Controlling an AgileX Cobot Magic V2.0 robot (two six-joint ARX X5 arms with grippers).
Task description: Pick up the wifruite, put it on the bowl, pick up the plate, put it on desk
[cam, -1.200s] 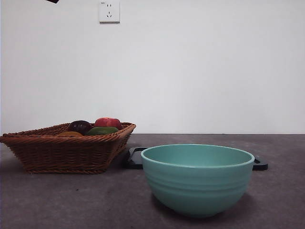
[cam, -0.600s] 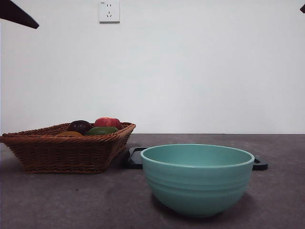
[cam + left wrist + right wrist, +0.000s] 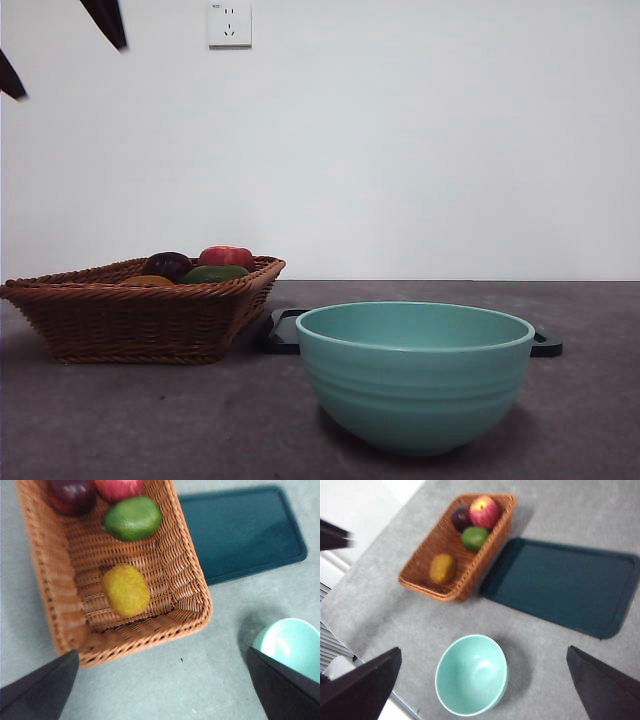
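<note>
The wifruite (image 3: 126, 590), a dull orange-brown fruit, lies in the near part of a brown wicker basket (image 3: 55, 595); the right wrist view shows this wifruite (image 3: 442, 568) too, and the front view shows only its top (image 3: 147, 282). My left gripper (image 3: 160, 692) hangs open high above the basket, its two black tips at the front view's top left (image 3: 60, 45). The teal bowl (image 3: 415, 375) stands empty on the desk (image 3: 150, 420). A dark teal plate (image 3: 560, 585) lies flat behind the bowl. My right gripper (image 3: 482, 655) is open, high above the bowl (image 3: 471, 675).
In the basket also lie a green fruit (image 3: 133, 518), a dark purple fruit (image 3: 71, 494) and a red apple (image 3: 119, 487). The plate (image 3: 240, 530) sits right beside the basket. A wall socket (image 3: 229, 23) is on the white wall behind.
The black gripper at the front view's top left has shifted, and two jaw tips show now instead of one. The small dark tip at the top right corner has gone.
</note>
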